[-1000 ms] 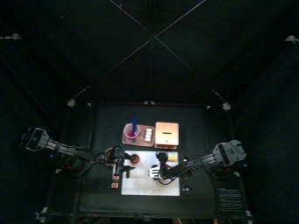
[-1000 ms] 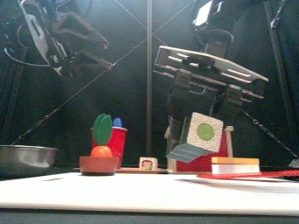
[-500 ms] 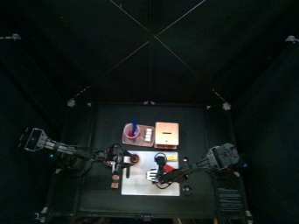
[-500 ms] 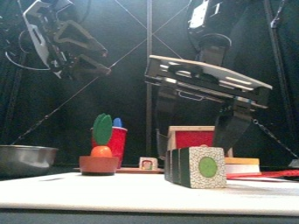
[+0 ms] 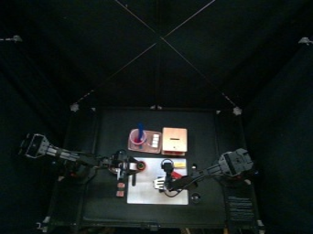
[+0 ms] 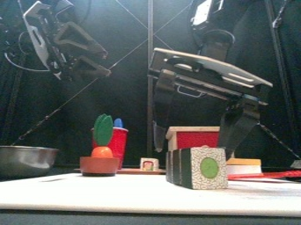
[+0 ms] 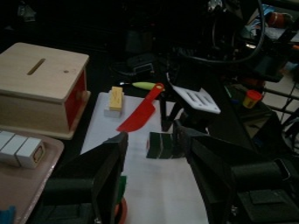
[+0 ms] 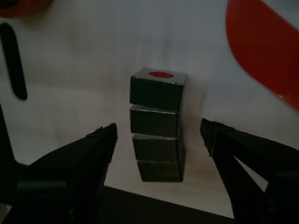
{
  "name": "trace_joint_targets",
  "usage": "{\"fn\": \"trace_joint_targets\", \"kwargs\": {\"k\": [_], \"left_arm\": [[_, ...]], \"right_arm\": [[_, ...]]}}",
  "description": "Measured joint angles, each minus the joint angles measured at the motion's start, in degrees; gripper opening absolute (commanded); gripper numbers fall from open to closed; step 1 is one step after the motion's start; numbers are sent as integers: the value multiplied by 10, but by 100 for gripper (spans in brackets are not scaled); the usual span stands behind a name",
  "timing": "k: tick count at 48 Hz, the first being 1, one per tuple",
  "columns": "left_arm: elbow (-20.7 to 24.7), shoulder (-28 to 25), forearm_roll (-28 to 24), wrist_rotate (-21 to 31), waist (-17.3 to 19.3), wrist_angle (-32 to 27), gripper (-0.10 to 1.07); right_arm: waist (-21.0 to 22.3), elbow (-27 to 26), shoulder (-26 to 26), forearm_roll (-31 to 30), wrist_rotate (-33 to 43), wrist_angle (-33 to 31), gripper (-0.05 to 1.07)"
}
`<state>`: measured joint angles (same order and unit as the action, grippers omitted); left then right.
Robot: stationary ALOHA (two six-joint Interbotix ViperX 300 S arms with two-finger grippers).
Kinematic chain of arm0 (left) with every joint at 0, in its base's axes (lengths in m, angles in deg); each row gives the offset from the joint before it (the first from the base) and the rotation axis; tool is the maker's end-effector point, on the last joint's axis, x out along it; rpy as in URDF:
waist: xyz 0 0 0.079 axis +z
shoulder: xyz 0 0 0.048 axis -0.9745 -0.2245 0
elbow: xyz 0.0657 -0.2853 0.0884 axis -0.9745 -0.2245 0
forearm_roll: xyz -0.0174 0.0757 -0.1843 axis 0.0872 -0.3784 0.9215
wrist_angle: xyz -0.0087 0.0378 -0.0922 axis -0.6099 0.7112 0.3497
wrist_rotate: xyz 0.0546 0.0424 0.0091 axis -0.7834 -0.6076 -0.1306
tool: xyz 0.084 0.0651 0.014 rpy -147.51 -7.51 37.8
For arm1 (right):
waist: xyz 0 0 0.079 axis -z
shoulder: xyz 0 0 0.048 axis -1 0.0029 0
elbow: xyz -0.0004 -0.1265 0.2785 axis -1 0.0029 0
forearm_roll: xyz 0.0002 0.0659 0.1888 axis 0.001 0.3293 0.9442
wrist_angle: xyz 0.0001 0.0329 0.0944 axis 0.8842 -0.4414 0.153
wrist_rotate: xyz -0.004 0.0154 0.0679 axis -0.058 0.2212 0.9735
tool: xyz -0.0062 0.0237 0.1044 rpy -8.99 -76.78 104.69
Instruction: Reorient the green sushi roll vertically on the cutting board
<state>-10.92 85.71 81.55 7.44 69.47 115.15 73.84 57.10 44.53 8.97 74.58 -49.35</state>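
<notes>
I see the white cutting board (image 6: pixel 118 195) filling the foreground, and above it my right gripper (image 6: pixel 209 97) hangs with its jaws spread wide and empty. A second ago those jaws carried the green sushi roll (image 6: pixel 202 167) tilted in the air; it now rests on the board by itself, so the placing seems done, though I doubt it counts as vertical. My left gripper (image 7: pixel 146 171) waits aside, open, holding nothing.

Right end effector (image 6: pixel 200 110) low, jaws spread wide — left end effector (image 6: pixel 84 63) raised.
</notes>
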Motion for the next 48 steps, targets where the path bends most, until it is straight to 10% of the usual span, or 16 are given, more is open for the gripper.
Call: {"fn": "trace_joint_targets", "kwargs": {"k": [31, 48], "left_arm": [[27, 0, -18, -3, 7, 0, 86], [26, -1, -23, 2, 7, 1, 86]], "right_arm": [[83, 269, -291, 185, -487, 75, 104], [125, 343, -347, 280, -691, 75, 104]]}}
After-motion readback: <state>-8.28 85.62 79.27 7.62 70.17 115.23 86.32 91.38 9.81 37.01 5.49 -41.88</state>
